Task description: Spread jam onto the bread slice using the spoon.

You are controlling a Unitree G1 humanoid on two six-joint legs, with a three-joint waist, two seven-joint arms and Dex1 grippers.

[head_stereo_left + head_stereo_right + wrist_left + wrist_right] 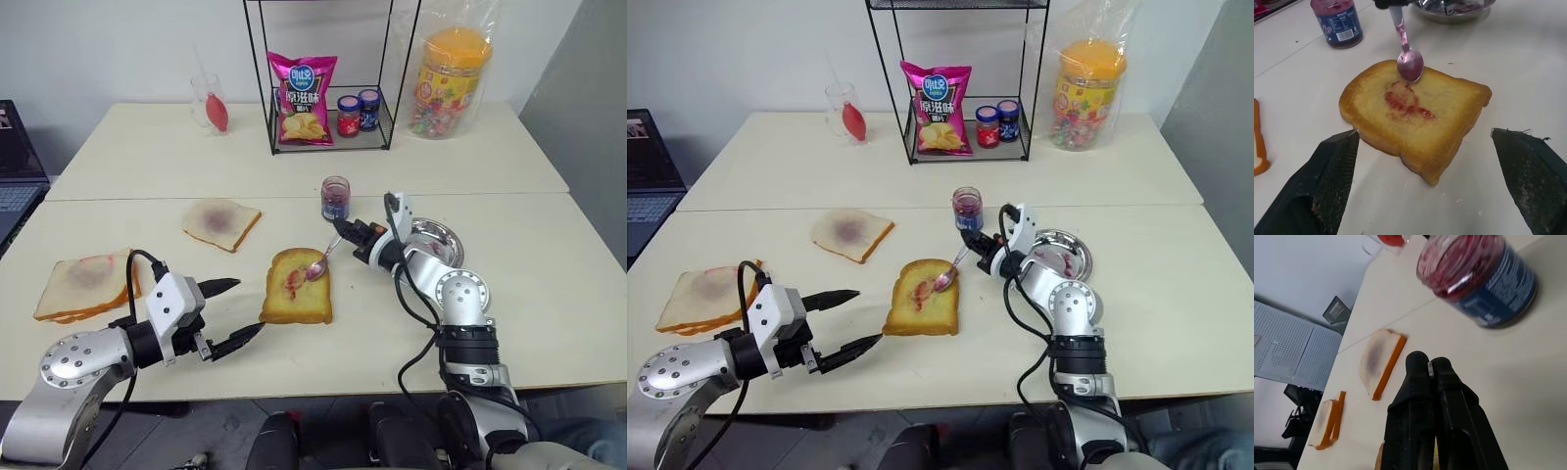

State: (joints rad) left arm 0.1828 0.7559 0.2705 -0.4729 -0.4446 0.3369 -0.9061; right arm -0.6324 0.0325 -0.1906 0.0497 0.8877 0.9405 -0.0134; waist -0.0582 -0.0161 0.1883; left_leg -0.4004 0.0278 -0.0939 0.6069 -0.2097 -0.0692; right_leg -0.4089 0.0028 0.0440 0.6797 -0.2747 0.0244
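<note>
The toasted bread slice (297, 287) lies near the table's front, with a red smear of jam (1404, 103) on its middle. My right gripper (347, 233) is shut on the handle of the silvery spoon (321, 261). The spoon's jam-coated bowl (1410, 63) hovers over the slice's far edge. An open jam jar (335, 199) with a blue label stands just beyond the slice, also close in the right wrist view (1484, 276). My left gripper (233, 311) is open, level with the table, just left of the slice with nothing between its fingers (1327, 181).
A metal dish (435, 238) smeared with jam sits right of the right gripper. Pale bread slices lie at left (221, 222) (86, 284). A wire rack (328, 98) with chips and two small jars, a glass (211, 103) and a candy tub (451, 83) stand at the back.
</note>
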